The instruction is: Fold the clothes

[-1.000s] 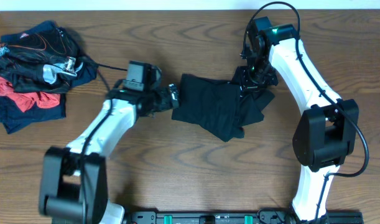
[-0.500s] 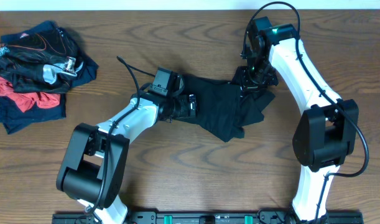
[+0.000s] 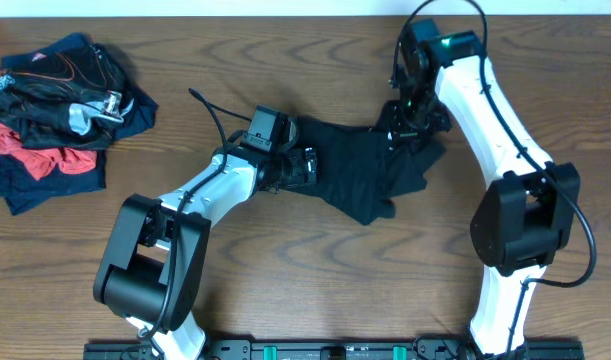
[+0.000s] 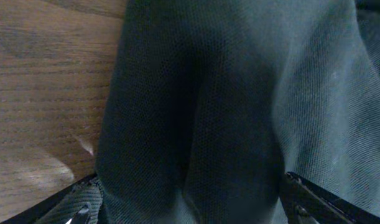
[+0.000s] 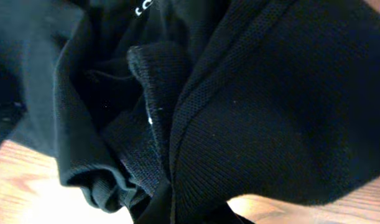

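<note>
Presently mid-fold, it seems: black T-shirt [image 3: 353, 178] is lying bunched at table [image 3: 285, 270] centre. Right gripper [image 3: 407, 122] is pinching its 2 o'clock corner. Left gripper [image 3: 308, 166] is straddling its 9 o'clock edge, fingers spread. Next move likely calls for closing left and pulling flat.

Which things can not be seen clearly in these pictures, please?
Right wrist view: the black fabric T-shirt almost fills the frame and hides the fingers of the right gripper.
Left wrist view: the bottom edge cuts off the left gripper; only two finger ends show.
Overhead view: the tangled heap of black, red and navy garments overlaps itself; the number of pieces is unclear.
</note>
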